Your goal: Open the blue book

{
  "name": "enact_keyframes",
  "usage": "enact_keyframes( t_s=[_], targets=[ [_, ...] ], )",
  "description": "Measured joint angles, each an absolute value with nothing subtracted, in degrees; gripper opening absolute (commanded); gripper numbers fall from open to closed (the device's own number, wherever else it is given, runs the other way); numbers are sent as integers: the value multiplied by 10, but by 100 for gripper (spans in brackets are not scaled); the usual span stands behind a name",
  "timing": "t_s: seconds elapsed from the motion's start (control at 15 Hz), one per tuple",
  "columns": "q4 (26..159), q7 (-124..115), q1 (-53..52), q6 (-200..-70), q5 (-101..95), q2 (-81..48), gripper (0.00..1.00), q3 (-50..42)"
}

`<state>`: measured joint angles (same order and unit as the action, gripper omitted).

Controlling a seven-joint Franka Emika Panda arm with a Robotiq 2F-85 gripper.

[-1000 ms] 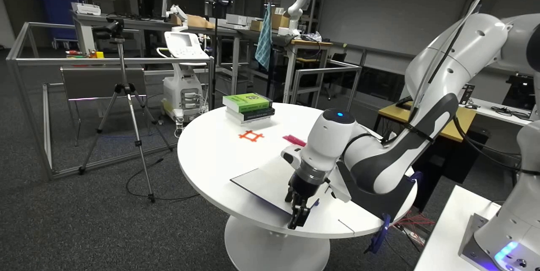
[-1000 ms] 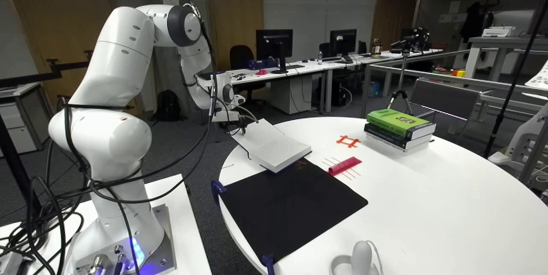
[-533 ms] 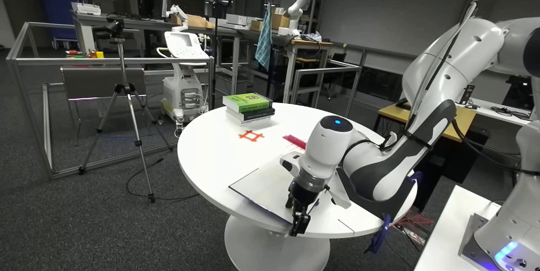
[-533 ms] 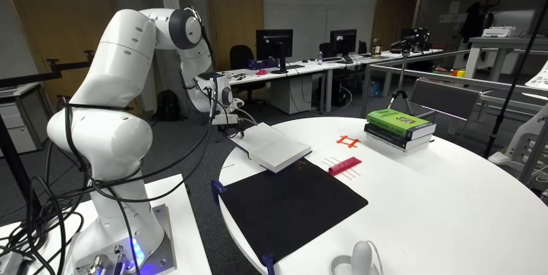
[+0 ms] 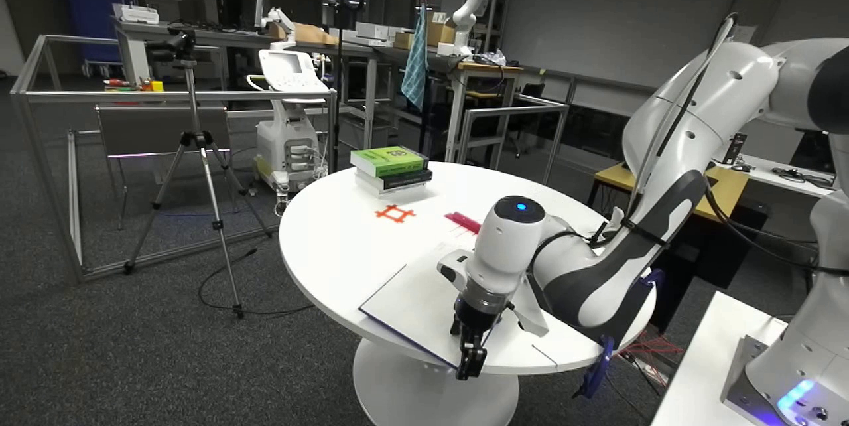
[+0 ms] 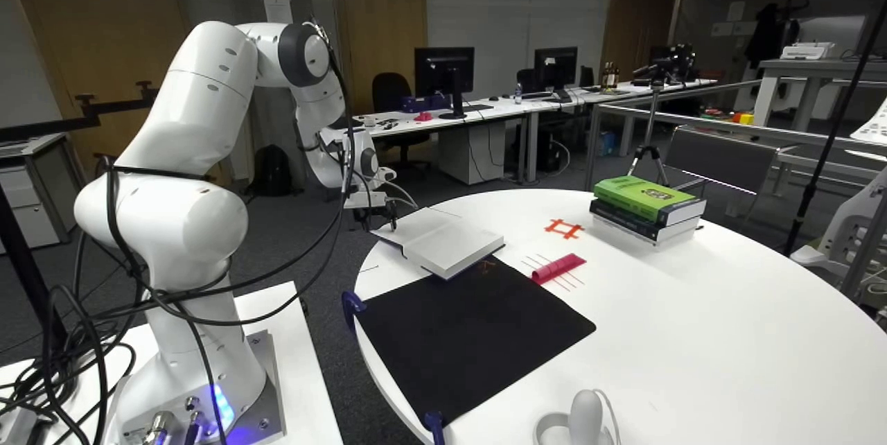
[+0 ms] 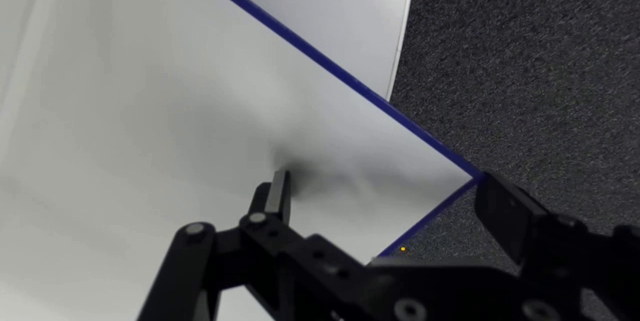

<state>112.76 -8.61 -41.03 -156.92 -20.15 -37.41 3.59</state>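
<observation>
— Dark carpet [image 7: 525, 71], round white table [image 6: 693, 334]: no corners, just rim. Robotiq gripper [image 7: 382, 174]?

— Fingers [image 7: 277, 193] spread, pinching nothing; one over the white inside of the cover [image 7: 200, 101], one at its corner. Contact uncertain.

— Blue book [image 6: 447, 244]?

— Lies open next to the black mat [image 6: 478, 341], overlap unclear; cover corner overhangs the table's edge.

— Finishing well?

— I'd judge opening nearly done. Press gently inboard of the edge so nothing tips, then lift straight off, no dragging.

— Any writing?

— Inside cover looks blank; outer face down. Near another stretch of edge: green book [image 6: 644, 197] on black-spined book [image 5: 406, 179], lettering too small to read. No brand legible on the arm [image 6: 190, 98].
</observation>
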Motion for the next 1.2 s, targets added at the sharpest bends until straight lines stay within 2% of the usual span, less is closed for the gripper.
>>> enact_keyframes(
  t_s=[1.2],
  targets=[
    [1103,-94,-426,-1542,-203,-384,100,22]
  ],
)
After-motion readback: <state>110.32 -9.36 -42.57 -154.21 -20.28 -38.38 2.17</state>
